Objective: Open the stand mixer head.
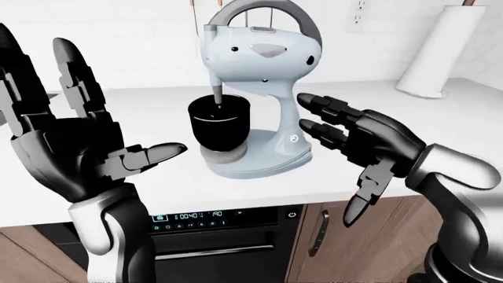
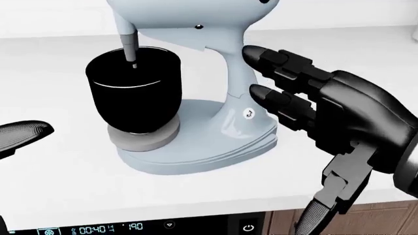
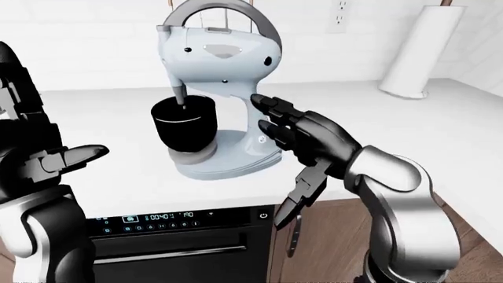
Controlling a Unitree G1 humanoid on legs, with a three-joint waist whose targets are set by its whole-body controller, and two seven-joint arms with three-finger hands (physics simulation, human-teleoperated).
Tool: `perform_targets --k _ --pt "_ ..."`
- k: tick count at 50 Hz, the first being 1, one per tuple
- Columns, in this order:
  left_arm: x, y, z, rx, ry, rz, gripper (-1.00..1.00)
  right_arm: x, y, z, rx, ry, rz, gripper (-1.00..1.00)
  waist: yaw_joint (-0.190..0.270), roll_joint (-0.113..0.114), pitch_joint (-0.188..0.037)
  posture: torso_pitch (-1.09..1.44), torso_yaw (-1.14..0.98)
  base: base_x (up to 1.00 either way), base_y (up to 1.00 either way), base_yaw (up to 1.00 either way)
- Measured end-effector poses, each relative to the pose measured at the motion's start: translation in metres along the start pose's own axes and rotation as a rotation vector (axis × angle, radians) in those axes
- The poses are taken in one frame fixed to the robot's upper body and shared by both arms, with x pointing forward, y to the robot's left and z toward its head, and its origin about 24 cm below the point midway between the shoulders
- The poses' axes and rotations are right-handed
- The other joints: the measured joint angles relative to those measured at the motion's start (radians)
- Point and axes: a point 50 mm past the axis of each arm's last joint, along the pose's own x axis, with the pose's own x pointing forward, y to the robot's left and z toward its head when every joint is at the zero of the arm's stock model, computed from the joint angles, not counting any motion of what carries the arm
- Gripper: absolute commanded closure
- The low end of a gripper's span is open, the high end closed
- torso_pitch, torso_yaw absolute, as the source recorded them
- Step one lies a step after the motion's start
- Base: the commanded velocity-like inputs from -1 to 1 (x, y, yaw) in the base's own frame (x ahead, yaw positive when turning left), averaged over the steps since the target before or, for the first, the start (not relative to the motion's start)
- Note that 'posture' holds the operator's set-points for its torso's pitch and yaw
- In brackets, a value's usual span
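Nearest the cameras, the robot's black three-fingered left hand (image 1: 75,138) stood raised at the left of the left-eye view, palm showing, fingers spread upright and thumb pointing right; it held nothing and was well apart from the mixer. Below it, at the bottom of that view, ran the black oven front (image 1: 216,236) with a lit digital display, and to its right a brown wooden cabinet door (image 1: 346,247) with a dark handle.

The black right hand (image 2: 327,117) reached in from the right with its fingers extended and spread, gripping nothing. In the head view its two upper fingertips (image 2: 255,54) lay just beside the mixer's neck, right at its edge; whether they touched it could not be told. The thumb hung down toward the counter edge.

The pale blue stand mixer (image 1: 263,88) sat on the white countertop (image 1: 440,124), near the centre of the eye views, its head down and its attachment shaft (image 2: 131,46) dipping into the glossy black bowl (image 2: 134,93) on the base.

Farther off, a white paper towel roll (image 1: 440,50) stood upright at the top right, against the white wall (image 1: 118,41).
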Motion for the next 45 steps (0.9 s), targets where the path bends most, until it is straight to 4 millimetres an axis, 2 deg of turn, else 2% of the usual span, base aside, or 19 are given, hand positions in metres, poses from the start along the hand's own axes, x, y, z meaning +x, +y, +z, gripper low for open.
perform_targets --k 45 --pt "0.000 0.001 0.000 0.003 -0.004 0.001 -1.00 -0.003 0.008 -0.019 0.036 0.049 0.012 -1.00 0.000 -0.001 -0.006 -0.24 0.00 0.00 0.00 0.00"
